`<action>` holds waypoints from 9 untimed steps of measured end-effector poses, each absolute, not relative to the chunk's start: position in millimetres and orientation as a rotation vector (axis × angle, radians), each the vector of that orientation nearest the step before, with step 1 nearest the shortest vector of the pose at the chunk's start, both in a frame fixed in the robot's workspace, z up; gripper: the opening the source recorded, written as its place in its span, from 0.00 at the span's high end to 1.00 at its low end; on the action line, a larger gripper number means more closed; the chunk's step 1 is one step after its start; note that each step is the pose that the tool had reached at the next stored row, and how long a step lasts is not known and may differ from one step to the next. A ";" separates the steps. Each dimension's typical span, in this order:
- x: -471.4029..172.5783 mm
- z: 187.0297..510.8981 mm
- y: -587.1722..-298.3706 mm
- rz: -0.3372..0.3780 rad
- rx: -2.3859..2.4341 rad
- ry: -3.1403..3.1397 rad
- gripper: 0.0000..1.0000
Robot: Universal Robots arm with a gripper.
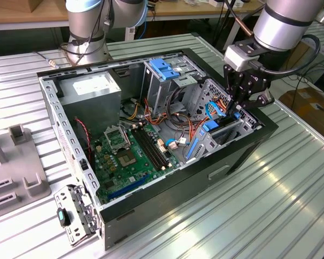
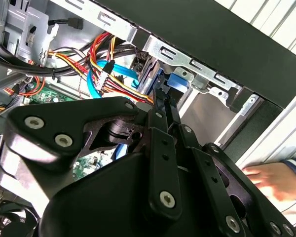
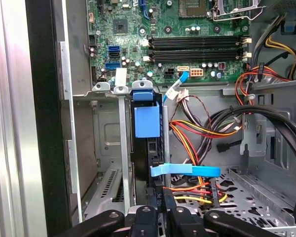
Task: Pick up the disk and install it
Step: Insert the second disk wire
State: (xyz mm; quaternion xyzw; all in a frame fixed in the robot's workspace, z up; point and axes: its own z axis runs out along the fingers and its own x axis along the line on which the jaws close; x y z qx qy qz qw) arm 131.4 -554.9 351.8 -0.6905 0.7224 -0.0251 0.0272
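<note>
The disk [image 3: 147, 118] stands on edge in a narrow metal bay at the end of the open computer case [image 1: 151, 210] on the exterior view's right. Its blue carrier tab [image 2: 173, 81] faces the motherboard, and its dark body runs back toward my fingers. My gripper [image 3: 160, 215] reaches down into that bay from above, with the two black fingers drawn close together on the disk's near edge. The exterior view has the gripper [image 1: 235, 108] low over the bay, just beyond the blue tab [image 1: 209, 129].
Red, yellow and orange wires [image 3: 197, 133] and a light-blue flat cable [image 3: 185, 170] crowd the space beside the bay. The motherboard [image 1: 127, 156], a grey power-supply box [image 1: 92, 89] and a drive cage with a blue bracket [image 1: 164, 67] fill the case. A person's hand [image 2: 271, 180] rests outside the case.
</note>
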 end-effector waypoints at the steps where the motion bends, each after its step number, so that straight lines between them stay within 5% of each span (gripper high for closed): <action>1: 131.4 351.4 -554.8 -0.077 -2.132 2.231 0.83; 9: 131.3 350.5 -554.8 -0.077 -2.132 2.231 0.83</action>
